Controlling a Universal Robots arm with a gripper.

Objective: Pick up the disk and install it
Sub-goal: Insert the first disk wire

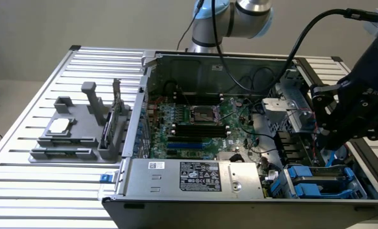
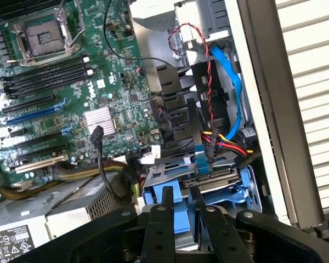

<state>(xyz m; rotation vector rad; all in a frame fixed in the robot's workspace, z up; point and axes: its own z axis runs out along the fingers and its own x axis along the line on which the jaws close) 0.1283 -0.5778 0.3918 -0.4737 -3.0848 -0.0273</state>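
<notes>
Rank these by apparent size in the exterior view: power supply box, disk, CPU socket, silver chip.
1. power supply box
2. disk
3. CPU socket
4. silver chip

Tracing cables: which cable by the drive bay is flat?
The blue plastic cable along the case wall; the rest are thin red, black, yellow wires.

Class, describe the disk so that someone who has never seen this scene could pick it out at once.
Find the open computer case, then its corner at the exterior view's lower right, past the grey box with the white sticker. The disk sits there, silver-grey metal; it is edged by a blue plastic frame.
</notes>
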